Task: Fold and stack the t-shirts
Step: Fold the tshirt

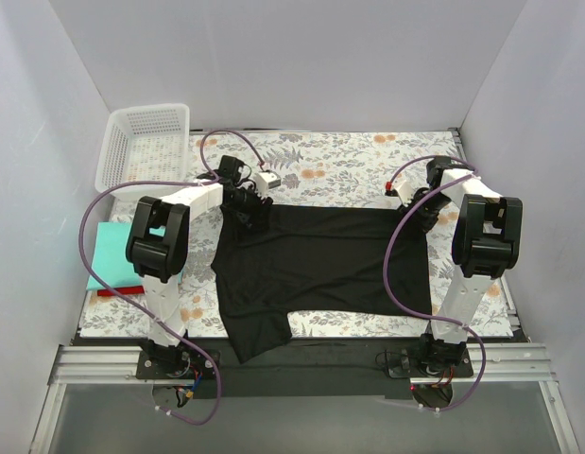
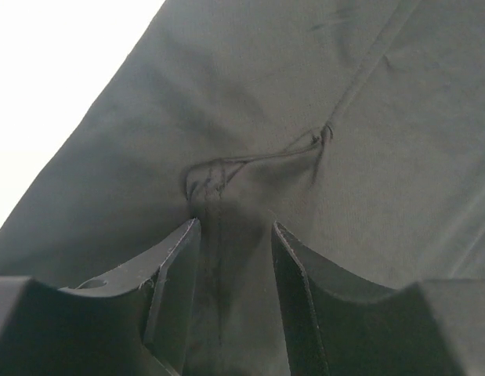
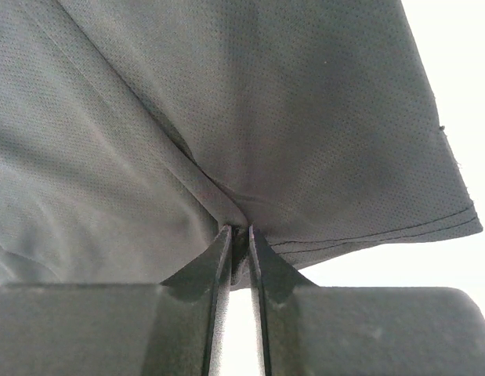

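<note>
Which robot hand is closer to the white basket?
Left. The left gripper is at the far-left corner of the black shirt, just right of the basket; the right gripper pinches its far-right corner, much farther away.

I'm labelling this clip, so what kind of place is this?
Probably a robot lab cell: white walls enclose a floral-covered table, and two arms are bolted to a metal rail.

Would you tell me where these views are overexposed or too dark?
Left wrist: background upper left blown out white, black t-shirt seam sharp. Right wrist: white glare right of the shirt, weave crisp. Top external: evenly lit, shirt's folds lost in black.
</note>
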`<state>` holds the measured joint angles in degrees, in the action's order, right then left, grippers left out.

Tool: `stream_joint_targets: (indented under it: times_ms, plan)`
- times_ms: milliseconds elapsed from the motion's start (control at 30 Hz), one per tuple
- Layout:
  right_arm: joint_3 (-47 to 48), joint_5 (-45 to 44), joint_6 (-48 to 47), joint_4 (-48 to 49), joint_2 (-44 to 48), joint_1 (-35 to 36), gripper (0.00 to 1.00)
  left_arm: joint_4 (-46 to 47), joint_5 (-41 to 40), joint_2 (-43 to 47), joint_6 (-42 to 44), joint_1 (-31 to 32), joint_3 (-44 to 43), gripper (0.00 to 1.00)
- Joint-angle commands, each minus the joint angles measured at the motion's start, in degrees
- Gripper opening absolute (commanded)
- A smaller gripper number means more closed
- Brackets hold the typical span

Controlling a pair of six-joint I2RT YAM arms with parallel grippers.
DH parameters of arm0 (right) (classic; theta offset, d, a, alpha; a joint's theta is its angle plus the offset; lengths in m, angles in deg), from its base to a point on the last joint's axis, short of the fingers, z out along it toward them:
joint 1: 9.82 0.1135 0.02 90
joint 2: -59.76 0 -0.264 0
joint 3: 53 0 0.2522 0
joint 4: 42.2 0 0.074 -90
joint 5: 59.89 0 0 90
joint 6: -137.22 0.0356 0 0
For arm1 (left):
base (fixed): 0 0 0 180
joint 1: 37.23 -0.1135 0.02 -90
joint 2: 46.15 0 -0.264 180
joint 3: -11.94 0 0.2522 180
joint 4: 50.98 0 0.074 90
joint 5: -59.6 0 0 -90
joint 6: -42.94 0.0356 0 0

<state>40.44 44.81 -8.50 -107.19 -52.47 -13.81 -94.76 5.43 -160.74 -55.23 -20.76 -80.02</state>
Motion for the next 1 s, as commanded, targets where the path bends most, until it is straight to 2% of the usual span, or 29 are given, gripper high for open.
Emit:
stream_joint_targets:
  times_ms: [0,133,200,233,333,433,700,967]
  plan:
    - [1.09,0.33,-1.14,-2.39,0.87,-0.05,0.2,-0.39,-0.15,-0.29,0.16,0.49,-3.02,0.41]
    - [1.44,0.15,-1.14,-2.48,0.69,-0.05,0.19,-0.48,-0.5,-0.64,0.78,1.28,-3.11,0.37]
    - [1.71,0.07,-1.14,-2.66,0.52,-0.05,0.19,-0.48,0.11,0.41,1.04,1.72,-2.76,0.29]
    - [1.71,0.07,-1.14,-2.74,0.52,-0.05,0.19,-0.39,0.63,1.02,1.39,1.81,-2.49,0.19]
    - [1.71,-0.02,-1.23,-2.83,0.6,-0.05,0.19,0.4,1.95,4.89,2.18,2.08,-0.21,0.06]
    - [1.71,-0.02,-1.32,-2.92,0.69,-0.05,0.18,0.49,2.05,8.4,3.41,2.6,2.69,0.02]
    - [1.62,-0.46,-1.32,-3.01,0.69,-0.05,0.18,-1.71,-0.5,14.47,6.94,7.17,10.16,0.01]
    - [0.92,-1.16,-2.2,-3.18,1.57,-0.05,0.21,-1.18,-7.0,21.5,7.99,12.71,18.94,0.24]
